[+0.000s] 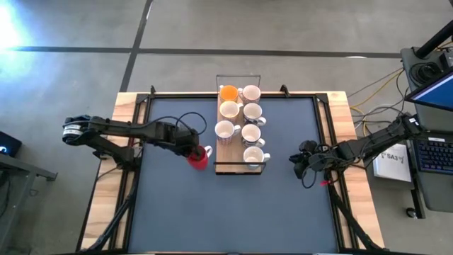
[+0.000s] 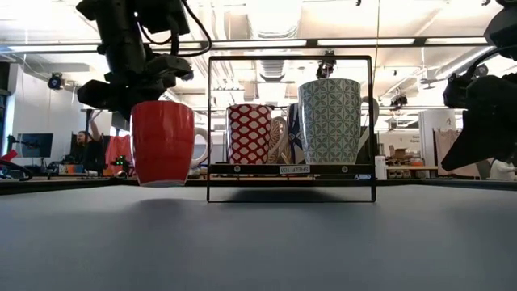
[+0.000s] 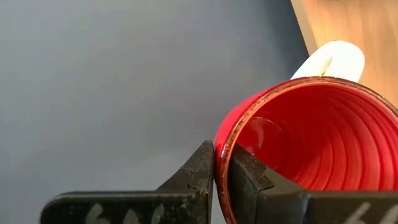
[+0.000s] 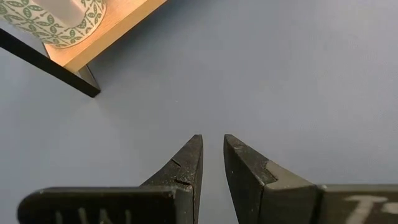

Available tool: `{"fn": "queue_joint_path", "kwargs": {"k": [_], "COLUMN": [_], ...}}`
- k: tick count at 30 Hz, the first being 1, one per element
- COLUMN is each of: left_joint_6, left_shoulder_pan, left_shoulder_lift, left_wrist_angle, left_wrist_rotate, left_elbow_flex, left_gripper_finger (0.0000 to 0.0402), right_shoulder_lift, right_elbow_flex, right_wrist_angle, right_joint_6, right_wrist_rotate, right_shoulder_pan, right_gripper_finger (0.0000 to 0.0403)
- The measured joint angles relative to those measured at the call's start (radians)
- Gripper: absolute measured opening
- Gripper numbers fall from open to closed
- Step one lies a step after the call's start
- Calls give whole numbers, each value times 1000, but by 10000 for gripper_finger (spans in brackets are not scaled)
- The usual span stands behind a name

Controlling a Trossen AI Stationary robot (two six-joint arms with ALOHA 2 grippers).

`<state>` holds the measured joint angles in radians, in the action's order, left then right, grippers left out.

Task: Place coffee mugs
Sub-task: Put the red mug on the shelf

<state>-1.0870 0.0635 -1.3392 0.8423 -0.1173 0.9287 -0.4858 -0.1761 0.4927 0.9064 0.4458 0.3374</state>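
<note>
High view: left gripper [image 1: 192, 150] clamped on rim of red mug [image 1: 199, 157], just left of board [image 1: 225, 150], held above dark table [image 1: 233, 212]. Seven mugs [image 1: 253, 133] on board. Right gripper [image 1: 297, 164] off right, fingers slightly apart, empty.

- Dark blue-grey matte table mat [image 1: 233, 205], filling the table top inside the black metal frame.
- Pale wooden table edge [image 1: 106, 184] showing along the mat's sides.
- Light wooden board [image 1: 225, 150] inside a thin black wire frame [image 2: 291, 194], near the mat's middle.
- Laptop with blue screen [image 1: 435, 99] beyond the right edge.
- Person [image 2: 85, 149] seated far back in the room.
</note>
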Motion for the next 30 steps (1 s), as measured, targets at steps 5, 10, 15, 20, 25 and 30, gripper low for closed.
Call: {"fn": "queue_joint_path", "kwargs": {"k": [5,10,15,20,25,30], "left_joint_6": [-36,-159,-241,-244,-251,-266], "left_shoulder_pan": [-1,-1,-1,4,23,24], "left_shoulder_lift": [0,0,0,0,0,-1], "left_wrist_angle": [8,61,84,103,127,141], "left_wrist_rotate": [-44,-154,-262,-331,-276,-265], "left_elbow_flex": [0,-2,-2,-2,-2,-2], "left_gripper_finger": [14,13,13,13,13,12], "right_shoulder_lift": [0,0,0,0,0,0], "right_elbow_flex": [0,0,0,0,0,0], "right_wrist_angle": [0,-1,-1,-1,-1,-1], "right_joint_6": [1,2,2,2,2,2], "right_wrist_rotate": [0,0,0,0,0,0], "right_shoulder_pan": [0,0,0,0,0,0], "right_gripper_finger": [54,54,54,54,54,54]}}
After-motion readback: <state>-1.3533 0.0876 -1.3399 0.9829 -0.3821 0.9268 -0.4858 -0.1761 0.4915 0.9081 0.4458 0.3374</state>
